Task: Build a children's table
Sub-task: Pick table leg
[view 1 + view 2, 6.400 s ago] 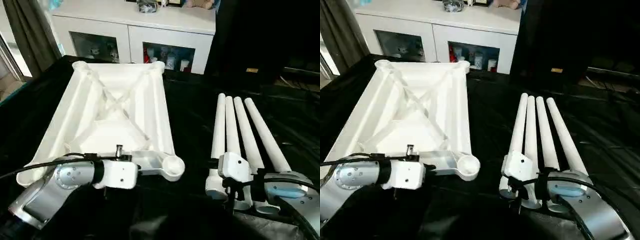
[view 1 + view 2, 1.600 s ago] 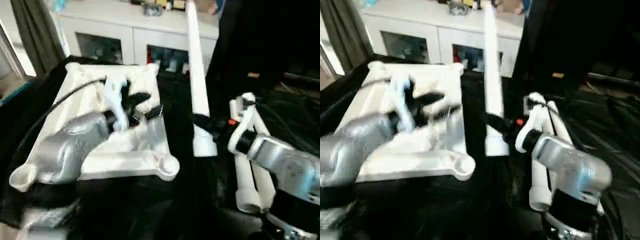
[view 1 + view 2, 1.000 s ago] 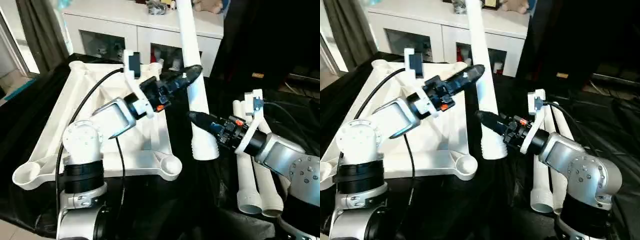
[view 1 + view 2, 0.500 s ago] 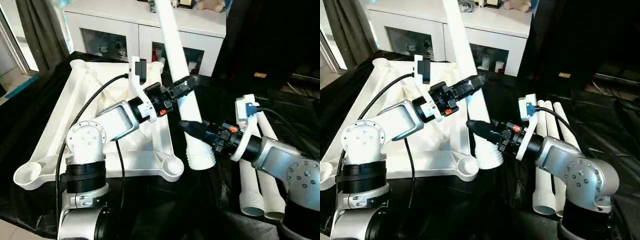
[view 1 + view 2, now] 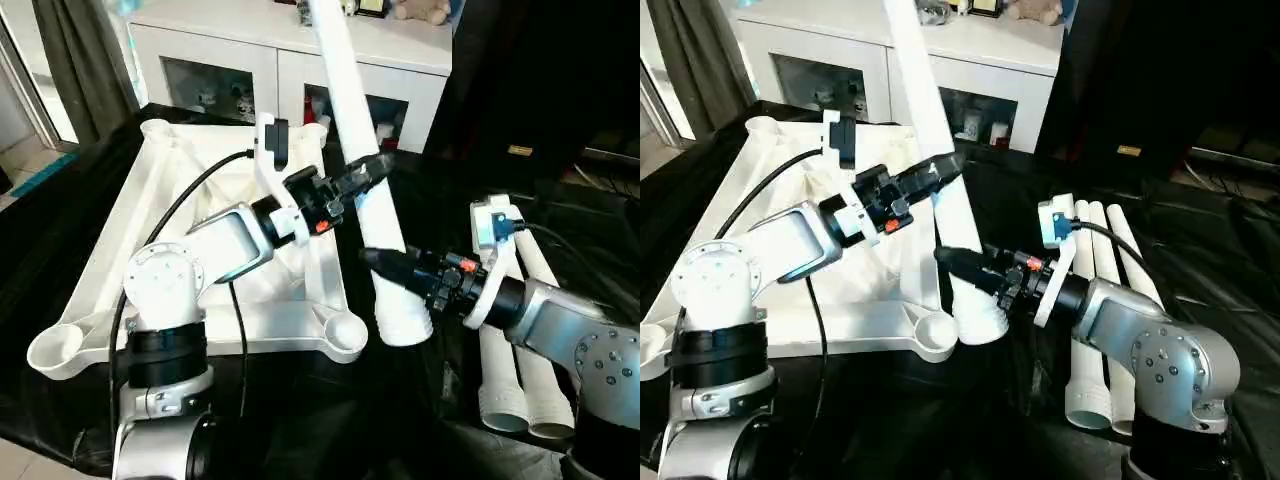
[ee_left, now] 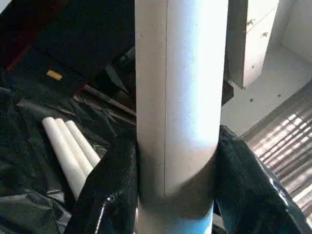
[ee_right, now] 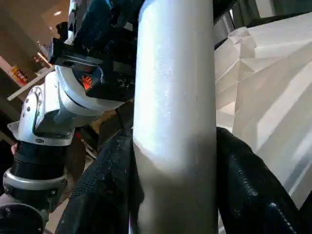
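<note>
Left pincer (image 5: 372,172) closed (on leg (image 5: 352,120))

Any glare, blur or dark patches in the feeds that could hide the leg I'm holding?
Left eye view: sharp, the held leg stands out against the black cloth, whose folds are lost in shadow. Left wrist view: leg is close and soft-edged, with bright window light behind. Right wrist view: leg is bright above, shadowed below, no glare.
</note>
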Controlling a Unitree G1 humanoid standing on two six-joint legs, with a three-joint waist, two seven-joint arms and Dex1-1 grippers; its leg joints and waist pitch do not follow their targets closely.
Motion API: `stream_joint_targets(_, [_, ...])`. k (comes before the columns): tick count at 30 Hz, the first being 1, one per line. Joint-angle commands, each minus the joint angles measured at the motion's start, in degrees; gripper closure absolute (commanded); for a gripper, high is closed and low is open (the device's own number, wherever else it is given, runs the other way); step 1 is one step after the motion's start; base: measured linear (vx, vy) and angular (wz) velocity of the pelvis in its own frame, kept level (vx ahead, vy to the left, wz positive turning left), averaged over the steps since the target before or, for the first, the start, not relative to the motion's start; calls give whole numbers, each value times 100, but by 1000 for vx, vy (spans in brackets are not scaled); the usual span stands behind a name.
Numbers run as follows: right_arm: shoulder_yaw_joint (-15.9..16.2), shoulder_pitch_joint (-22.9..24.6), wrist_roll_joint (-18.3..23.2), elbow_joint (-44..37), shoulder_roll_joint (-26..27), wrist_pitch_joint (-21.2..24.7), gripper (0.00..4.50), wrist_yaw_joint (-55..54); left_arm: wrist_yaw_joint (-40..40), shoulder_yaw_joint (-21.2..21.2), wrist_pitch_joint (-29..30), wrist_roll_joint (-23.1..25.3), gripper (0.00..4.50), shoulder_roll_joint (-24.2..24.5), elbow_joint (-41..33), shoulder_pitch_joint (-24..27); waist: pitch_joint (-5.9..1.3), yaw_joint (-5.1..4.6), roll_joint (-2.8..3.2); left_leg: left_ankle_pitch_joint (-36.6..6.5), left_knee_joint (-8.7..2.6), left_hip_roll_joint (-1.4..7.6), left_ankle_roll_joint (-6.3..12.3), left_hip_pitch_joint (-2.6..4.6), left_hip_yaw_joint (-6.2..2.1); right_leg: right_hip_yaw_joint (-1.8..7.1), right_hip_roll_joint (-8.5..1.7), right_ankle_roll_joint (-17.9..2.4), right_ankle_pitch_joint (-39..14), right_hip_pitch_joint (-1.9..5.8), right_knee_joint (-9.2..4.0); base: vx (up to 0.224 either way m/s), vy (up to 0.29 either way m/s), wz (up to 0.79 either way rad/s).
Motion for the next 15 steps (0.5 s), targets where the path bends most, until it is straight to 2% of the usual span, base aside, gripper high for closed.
stream_joint_targets(1, [19,9,83,-79,-50,-121,263,-68,-138,-239,136,-229,258,-67,-151,-28,-337,17,19,-247,-360,333,-25,5,-113,413,-701,-77,-947,314,-483,0,0,0])
stream_joint_targets(7, [111,43,66,-82,-93,-216,263,-112,-220,-335,174,-187,267,-49,-225,-1,-339,19,32,-256,-362,333,-35,-1,-120,410,-708,-45,-950,320,-486,0,0,0])
stream_joint_targets(8, [125,40,48,-71,-101,-232,207,-129,-224,-341,141,-152,267,-31,-228,-6,-336,16,28,-257,-360,330,-37,1,-118,411,-700,-42,-955,315,-488,0,0,0])
stream_joint_targets(10, [108,32,106,-43,-89,-185,193,-183,-240,-399,87,-49,267,56,-231,-17,-333,19,28,-248,-364,327,-31,3,-118,412,-699,-25,-986,310,-494,0,0,0])
stream_joint_targets(12, [74,-13,127,-20,-63,-214,174,-243,-505,-843,-74,423,267,421,-363,14,-339,20,25,-236,-377,344,-33,21,-127,415,-693,18,-991,294,-481,0,0,0])
stream_joint_targets(13, [76,-17,121,-20,-64,-219,159,-246,-515,-858,-80,438,267,433,-367,14,-340,16,33,-238,-382,355,-44,26,-130,417,-691,34,-951,286,-461,0,0,0])
stream_joint_targets(15, [186,-116,-52,-5,-165,-338,150,-317,-721,-1144,-186,727,267,715,-443,-27,-338,5,40,-248,-384,347,-79,19,-128,416,-696,68,-934,294,-464,0,0,0])
